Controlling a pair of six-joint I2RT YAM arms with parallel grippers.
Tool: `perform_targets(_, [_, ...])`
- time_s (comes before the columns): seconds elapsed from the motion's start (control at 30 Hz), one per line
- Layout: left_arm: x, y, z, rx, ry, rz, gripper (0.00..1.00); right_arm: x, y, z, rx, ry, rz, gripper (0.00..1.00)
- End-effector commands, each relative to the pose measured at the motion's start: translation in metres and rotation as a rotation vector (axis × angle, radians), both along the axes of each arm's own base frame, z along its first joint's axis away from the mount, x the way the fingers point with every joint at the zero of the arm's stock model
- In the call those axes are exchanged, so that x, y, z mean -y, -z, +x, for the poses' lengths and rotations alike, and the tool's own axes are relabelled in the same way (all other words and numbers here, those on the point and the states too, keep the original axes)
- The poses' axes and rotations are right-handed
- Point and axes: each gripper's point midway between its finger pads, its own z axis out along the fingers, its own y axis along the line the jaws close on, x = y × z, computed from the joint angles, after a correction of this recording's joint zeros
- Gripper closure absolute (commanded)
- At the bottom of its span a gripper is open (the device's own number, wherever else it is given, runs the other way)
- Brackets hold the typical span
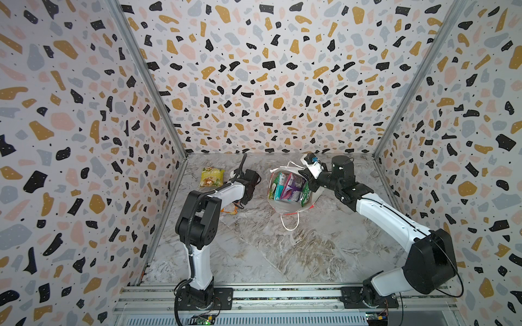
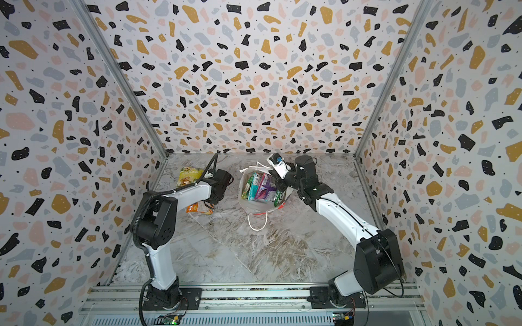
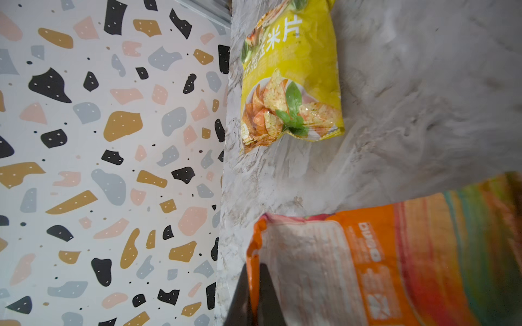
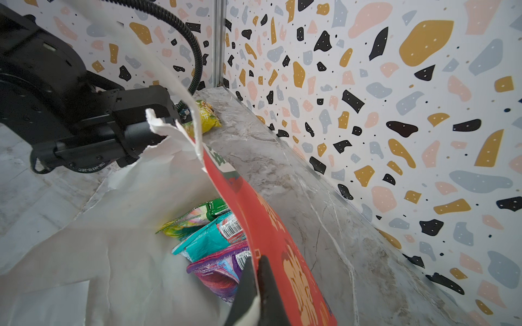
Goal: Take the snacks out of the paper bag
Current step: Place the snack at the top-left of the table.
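You're about a third done: yellow packet (image 1: 211, 177) lies out on the table (image 1: 282, 254); orange packet (image 3: 395, 254) is out too, its edge pinched in your left gripper (image 3: 254, 271). Right gripper (image 4: 255, 262) clamps the wall of the paper bag (image 1: 284, 208), upright mid-table. Green packet (image 4: 214, 207), teal packet (image 4: 206, 240) and purple packet (image 4: 217, 271) are inside it. Marble-look top, terrazzo-print walls (image 1: 254, 70)

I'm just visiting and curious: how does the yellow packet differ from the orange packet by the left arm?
The yellow packet lies free on the table, picture side up; the orange packet is pinched at its edge by the left claw and shows a white printed panel. Both are outside the paper bag.
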Motion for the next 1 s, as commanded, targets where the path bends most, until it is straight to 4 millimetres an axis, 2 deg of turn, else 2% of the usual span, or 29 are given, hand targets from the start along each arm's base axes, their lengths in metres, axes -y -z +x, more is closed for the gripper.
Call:
perform_targets(0.0, [-0.003, -0.026, 0.002, 0.057, 0.006, -0.016, 1.00, 0.007, -0.018, 0.003, 0.035, 0.032, 0.019, 1.00])
perform_targets(0.23, [-0.023, -0.014, 0.003, 0.042, -0.004, 0.027, 1.00, 0.008, -0.018, 0.002, 0.036, 0.035, 0.016, 1.00])
perform_targets(0.6, [-0.070, -0.017, 0.015, 0.056, -0.058, 0.045, 1.00, 0.008, -0.017, 0.003, 0.039, 0.036, 0.019, 1.00])
perform_targets(0.83, [-0.073, -0.003, 0.026, 0.020, -0.013, 0.038, 0.99, 0.008, -0.017, 0.002, 0.046, 0.035, 0.018, 1.00])
perform_targets(0.97, [-0.074, 0.001, 0.029, 0.005, -0.001, 0.056, 0.95, 0.008, -0.018, 0.002, 0.048, 0.036, 0.020, 1.00])
